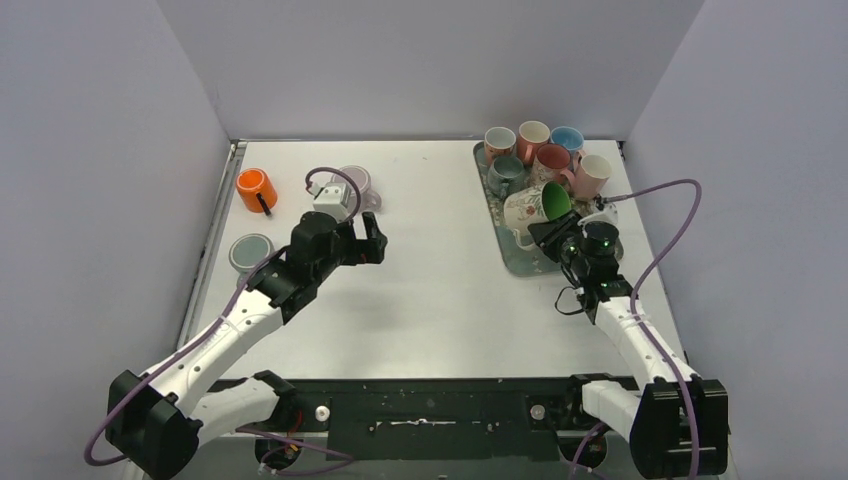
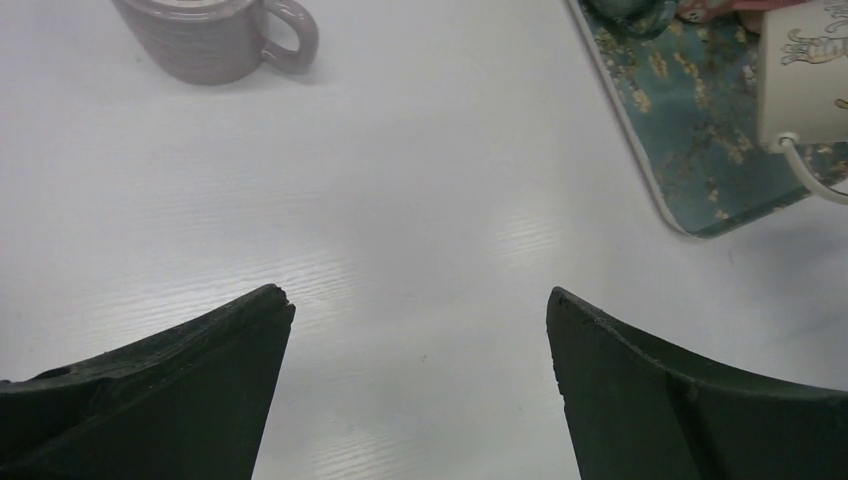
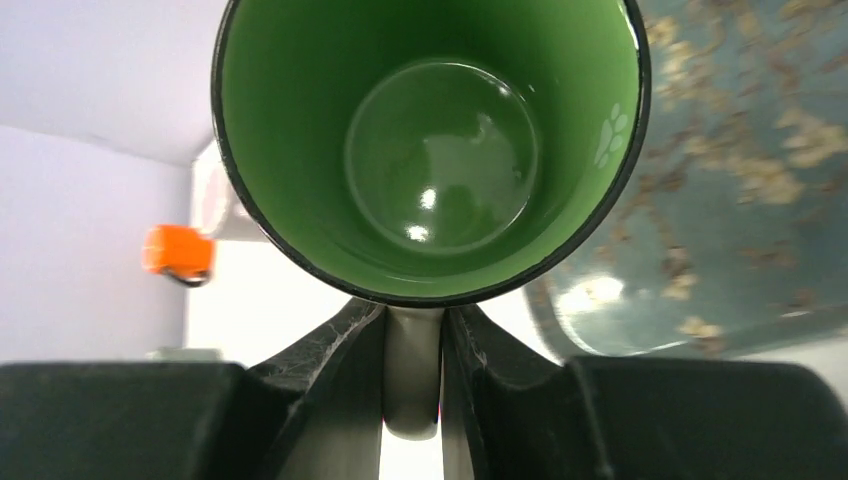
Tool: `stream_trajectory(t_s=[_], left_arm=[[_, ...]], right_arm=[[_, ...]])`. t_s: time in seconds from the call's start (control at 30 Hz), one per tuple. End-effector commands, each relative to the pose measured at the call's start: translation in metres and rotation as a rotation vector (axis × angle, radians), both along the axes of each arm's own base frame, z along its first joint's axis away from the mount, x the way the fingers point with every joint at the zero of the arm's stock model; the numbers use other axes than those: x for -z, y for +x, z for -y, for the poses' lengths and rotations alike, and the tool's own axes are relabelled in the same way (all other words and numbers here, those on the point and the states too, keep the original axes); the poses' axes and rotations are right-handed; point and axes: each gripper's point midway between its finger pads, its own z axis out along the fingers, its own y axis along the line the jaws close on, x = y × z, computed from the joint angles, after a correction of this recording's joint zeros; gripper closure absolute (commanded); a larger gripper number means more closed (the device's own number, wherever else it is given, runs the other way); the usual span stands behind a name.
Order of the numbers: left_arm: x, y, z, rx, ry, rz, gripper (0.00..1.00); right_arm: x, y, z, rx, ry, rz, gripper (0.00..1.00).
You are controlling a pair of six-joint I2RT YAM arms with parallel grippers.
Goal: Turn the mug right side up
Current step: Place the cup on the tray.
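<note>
Task mug: We see a white patterned mug (image 1: 540, 207) with a glossy green inside. It lies tilted on its side over the near half of the tray, with its mouth turned toward the right arm. We cannot tell whether it touches the tray.
Right hand: The right gripper (image 1: 558, 230) has its two fingers pinched onto the mug's pale handle (image 3: 412, 380), one finger on each side. In the right wrist view, the green mouth fills the frame just above the fingers.
Left hand: The left gripper (image 1: 368, 241) is spread wide with nothing between its fingers. It hangs over bare table left of centre.
Tray: A teal flowered tray (image 1: 520, 260) sits at the back right, with its long side near the right wall (image 1: 740, 150). A cluster of upright mugs (image 1: 545, 155) crowds its far end, close behind the held mug.
Other mugs: A mauve mug (image 1: 358, 180) stands just behind the left wrist. An orange mug (image 1: 256, 190) sits near the back left corner, and a grey mug (image 1: 251, 252) is close to the left edge.
Open room: The white table (image 1: 440, 300) is bare through the middle and near side, between the two arms.
Edges: The left wall (image 1: 100, 200) and the right wall close in the sides, and the arm bases line the near edge.
</note>
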Motion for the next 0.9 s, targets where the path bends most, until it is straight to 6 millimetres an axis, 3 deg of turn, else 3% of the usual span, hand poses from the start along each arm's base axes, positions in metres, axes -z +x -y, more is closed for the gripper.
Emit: stream_trajectory(t_s=[0.0,0.17,0.37,0.5,0.87], left_arm=[[-0.002,0.010,-0.030,-0.069,0.125,0.107,0.03],[0.005,0.011,-0.028,-0.045,0.137,0.087,0.03],[0.010,0.007,-0.024,-0.012,0.133,0.074,0.03],[0.010,0.007,-0.022,0.001,0.127,0.072,0.03],[0.009,0.005,-0.022,0.015,0.131,0.079,0.03]], right_arm=[[-0.063,0.019,0.040,0.101,-0.291,0.176,1.00],[-0.043,0.029,0.072,0.165,-0.488,0.112,1.00],[-0.028,0.042,0.087,0.125,-0.702,0.119,1.00],[-0.017,0.045,0.108,0.164,-0.847,0.097,1.00],[0.013,0.066,0.139,0.117,-0.959,0.044,0.99]])
